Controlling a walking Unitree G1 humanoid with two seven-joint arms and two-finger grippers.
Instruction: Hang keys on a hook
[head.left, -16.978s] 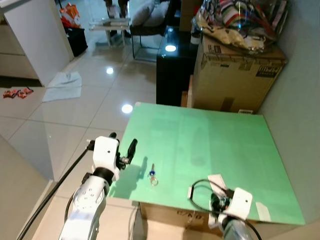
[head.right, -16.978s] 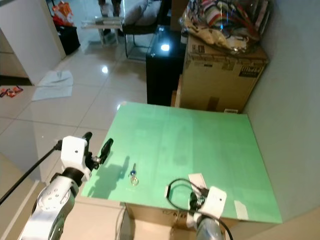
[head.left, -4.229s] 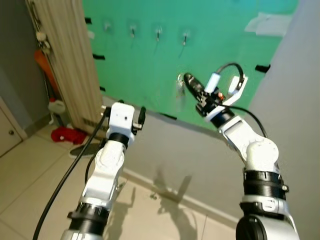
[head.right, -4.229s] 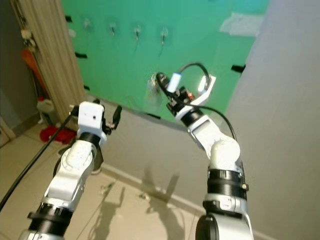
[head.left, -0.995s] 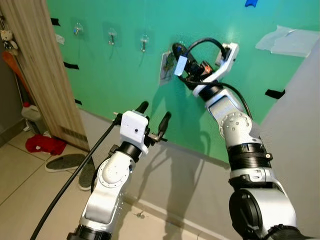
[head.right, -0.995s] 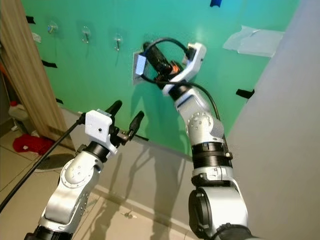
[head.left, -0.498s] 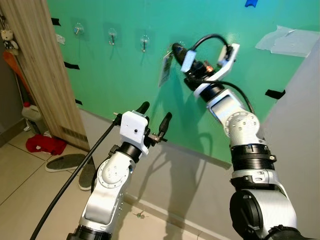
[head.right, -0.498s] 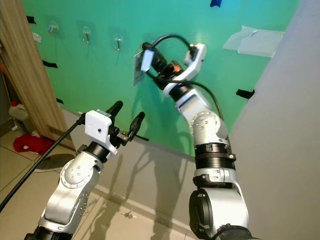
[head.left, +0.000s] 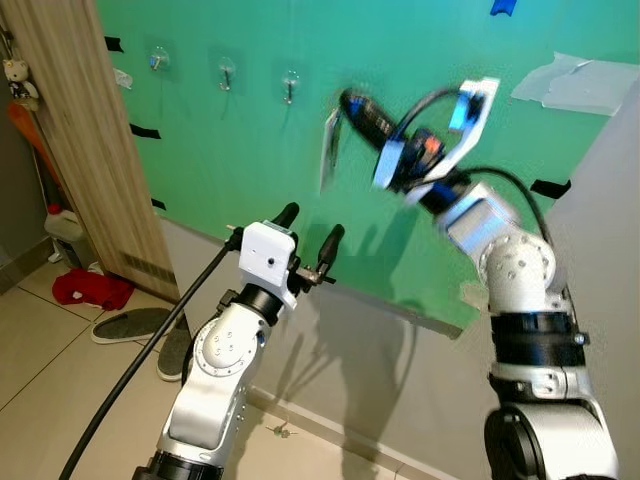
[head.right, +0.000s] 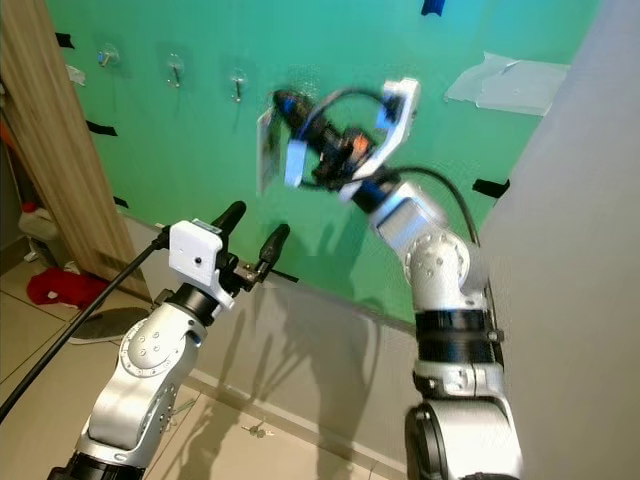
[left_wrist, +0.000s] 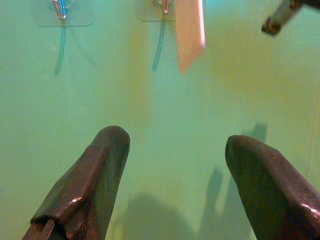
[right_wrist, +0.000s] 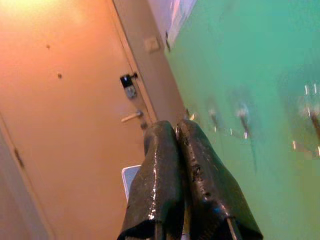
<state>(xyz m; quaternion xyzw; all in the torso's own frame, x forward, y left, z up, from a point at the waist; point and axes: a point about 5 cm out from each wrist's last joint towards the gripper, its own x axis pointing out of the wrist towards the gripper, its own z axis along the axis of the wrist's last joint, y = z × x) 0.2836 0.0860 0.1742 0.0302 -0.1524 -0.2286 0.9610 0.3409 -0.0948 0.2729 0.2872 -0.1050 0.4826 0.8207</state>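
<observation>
- Across the whole upper frame stretches the green wall panel, and at far left stands a wooden door.
- Centre to right of frame, the right arm is raised and blurred, reaching toward the panel.
- Lower centre, the left arm is held up in front of the grey wall below the panel.
- Just above it, the left gripper has its two black fingers spread wide apart, nothing between them!
- Upper centre, the right gripper shows its fingers pressed together, and I cannot tell whether anything is pinched there.
- Just left of that gripper hangs a pale tag, clear of the panel; the keys themselves are too blurred to pick out.
- Upper left, three small clear hooks sit in a row.
</observation>
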